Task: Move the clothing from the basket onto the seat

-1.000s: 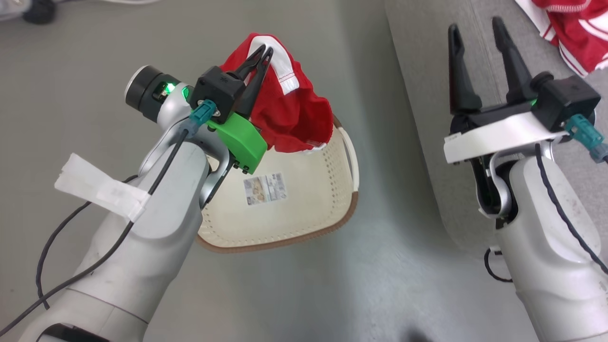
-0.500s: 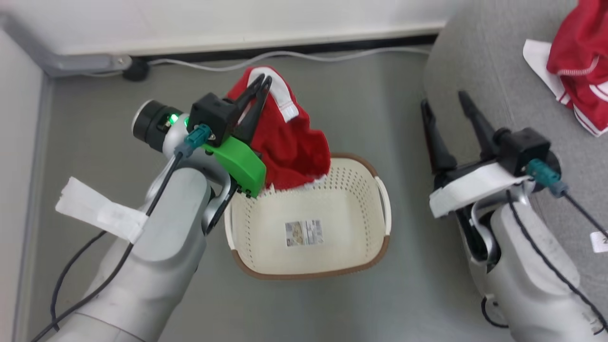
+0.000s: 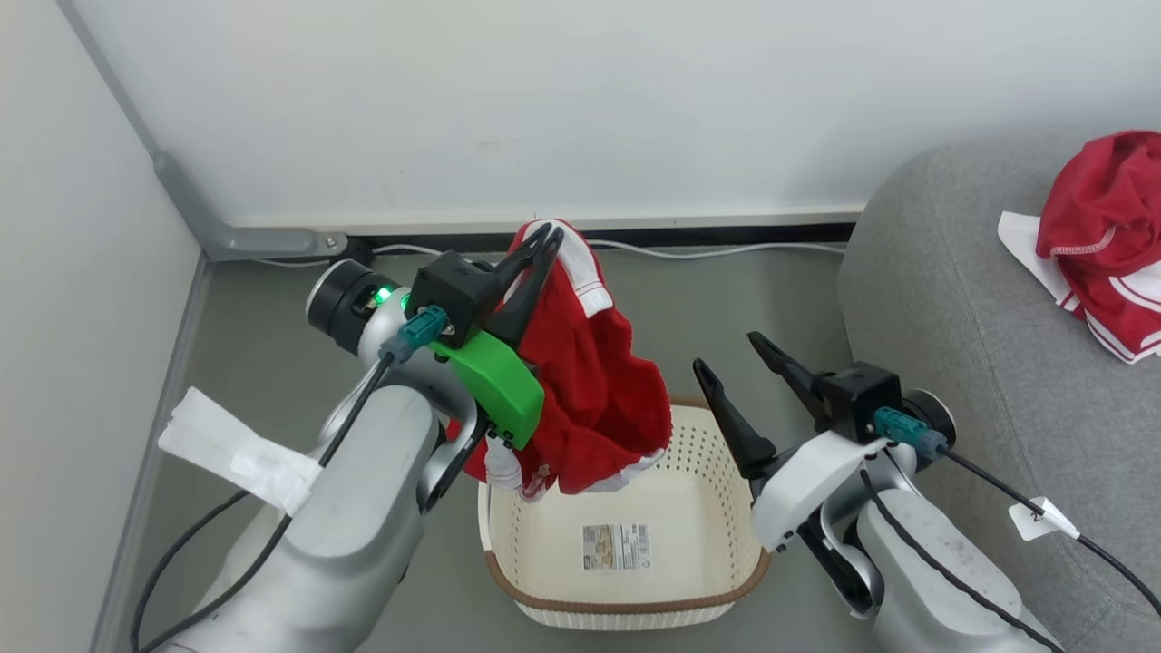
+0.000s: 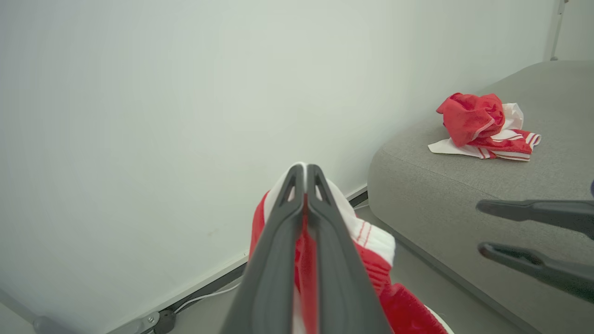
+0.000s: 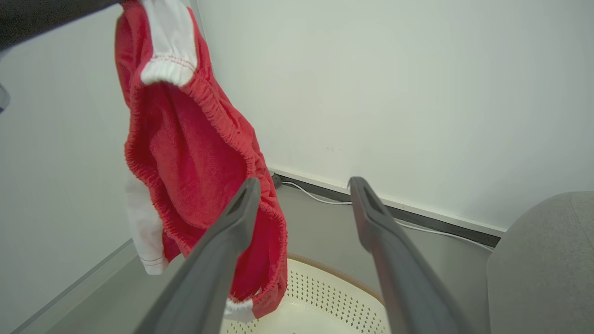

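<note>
Clothing [image 3: 590, 399] numbers two: one clamped in left end effector [image 3: 549, 234] above one basket [image 3: 726, 458], one on seat [image 3: 980, 317]; right end effector [image 3: 726, 351] wide.

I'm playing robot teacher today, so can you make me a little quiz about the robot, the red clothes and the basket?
1. True or false: the left gripper is shut on a soft red garment with white cuffs, which hangs over the cream-white perforated plastic basket.
2. Fill in the gap: the right gripper has its two dark fingers ____, with nothing between them.
3. Where does the other crumpled red-and-white garment lie?
A) in the basket
B) on the light-grey woven-fabric seat
C) in the right gripper

Key: 1 true; 2 open; 3 B.
</note>
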Available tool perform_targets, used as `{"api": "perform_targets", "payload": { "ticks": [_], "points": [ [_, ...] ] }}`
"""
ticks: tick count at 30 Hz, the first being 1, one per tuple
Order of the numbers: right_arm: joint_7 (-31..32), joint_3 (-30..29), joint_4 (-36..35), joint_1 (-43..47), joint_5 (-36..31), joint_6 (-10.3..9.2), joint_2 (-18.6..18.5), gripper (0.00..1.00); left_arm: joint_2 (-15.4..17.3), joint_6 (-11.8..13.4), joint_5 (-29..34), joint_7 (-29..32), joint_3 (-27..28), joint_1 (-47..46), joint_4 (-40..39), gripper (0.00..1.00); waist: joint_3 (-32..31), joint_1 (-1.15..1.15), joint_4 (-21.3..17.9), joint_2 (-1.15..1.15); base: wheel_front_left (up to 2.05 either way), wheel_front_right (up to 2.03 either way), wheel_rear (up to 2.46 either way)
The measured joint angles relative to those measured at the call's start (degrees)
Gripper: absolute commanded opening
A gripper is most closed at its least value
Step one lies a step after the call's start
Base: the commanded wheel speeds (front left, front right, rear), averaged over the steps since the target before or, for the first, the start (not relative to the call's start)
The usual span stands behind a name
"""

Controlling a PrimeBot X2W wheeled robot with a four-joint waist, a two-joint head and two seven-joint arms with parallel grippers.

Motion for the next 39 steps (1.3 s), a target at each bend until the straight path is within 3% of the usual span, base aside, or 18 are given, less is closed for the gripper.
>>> {"api": "perform_targets", "payload": {
  "ticks": [11, 23, 24, 25, 26, 27, 36, 37, 38, 39],
  "points": [
    [1.71, 5.48, 4.98, -0.69, -1.7, 0.68, 0.6, 1.0, -0.15, -0.01, -0.91, 2.81, -3.12, 0.6, -7.35, 0.0, -4.22, 0.0, 3.17, 0.0, 0.0, 0.0, 0.0],
    [2.09, 6.02, 11.31, -2.68, -1.85, 1.0, 1.03, 1.0, -0.16, -0.01, -1.51, 5.26, -5.72, 1.41, -15.51, 0.0, -4.18, 0.0, 6.19, 0.0, 0.0, 0.0, 0.0],
    [2.14, 6.22, 11.83, -2.86, -1.72, 1.0, 1.04, 0.62, -0.16, -0.01, -1.6, 5.65, -5.73, 1.43, -16.06, 0.0, -4.12, 0.0, 6.42, 0.0, 0.0, 0.0, 0.0],
    [2.14, 6.31, 12.15, -3.09, -1.56, 1.0, 1.08, 0.38, -0.16, -0.01, -1.93, 5.67, -5.73, 1.48, -16.52, 0.0, -4.06, 0.0, 6.63, 0.0, 0.0, 0.0, 0.0],
    [2.14, 6.54, 12.45, -3.48, -1.53, 1.0, 1.1, 0.27, -0.16, 0.0, -2.4, 5.69, -5.63, 1.64, -16.97, 0.0, -4.0, 0.0, 6.79, 0.0, 0.0, 0.0, 0.0],
    [2.13, 6.67, 12.61, -3.89, -1.37, 1.01, 1.18, 0.0, -0.15, 0.05, -2.92, 5.93, -5.5, 1.93, -17.29, 0.0, -3.93, 0.0, 6.88, 0.0, 0.0, 0.0, 0.0],
    [1.59, 6.86, 13.11, -5.33, 1.81, 1.49, 1.31, 0.0, 2.09, 3.19, -4.52, 7.72, -1.67, 6.58, -17.84, 0.0, -3.61, 0.0, 5.53, 0.0, 0.0, 0.0, 0.0],
    [1.55, 6.84, 13.02, -5.64, 2.12, 1.51, 1.31, 0.0, 2.42, 3.49, -4.85, 7.73, -1.14, 7.31, -17.83, 0.07, -3.56, 0.0, 5.17, 0.0, 0.0, 0.0, 0.0],
    [1.54, 6.78, 12.79, -6.02, 2.36, 1.51, 1.31, 0.0, 2.7, 3.91, -5.02, 7.73, -0.73, 8.0, -17.78, 0.31, -3.51, 0.0, 4.8, 0.0, 0.0, 0.0, 0.0],
    [1.45, 6.71, 12.5, -6.38, 2.66, 1.51, 1.3, 0.0, 3.03, 4.35, -5.05, 7.73, -0.31, 8.7, -17.78, 0.47, -3.47, 0.0, 4.4, 0.0, 0.0, 0.0, 0.0]
  ]
}}
